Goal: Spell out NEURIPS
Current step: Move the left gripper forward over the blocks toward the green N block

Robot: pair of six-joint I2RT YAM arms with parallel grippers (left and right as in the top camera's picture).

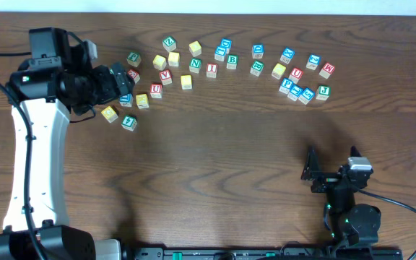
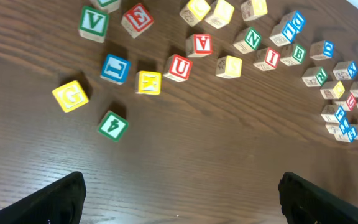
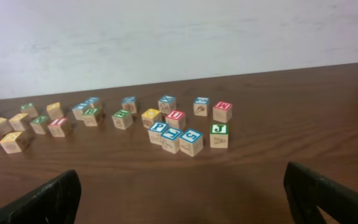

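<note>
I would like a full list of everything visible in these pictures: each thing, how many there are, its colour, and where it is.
table: one, dark brown wood, under everything
wall: one, white, behind the table's far edge
left cubes: about eighteen (the arm may hide some), wood with red, green, blue or yellow faces, scattered far left of centre
right cubes: eleven, same colours, scattered far right
left arm: one, white with a black wrist, on the left, stretched out to the left cubes; jaws open, empty
right arm: one, black, near right, apart from all cubes; jaws open, empty
</note>
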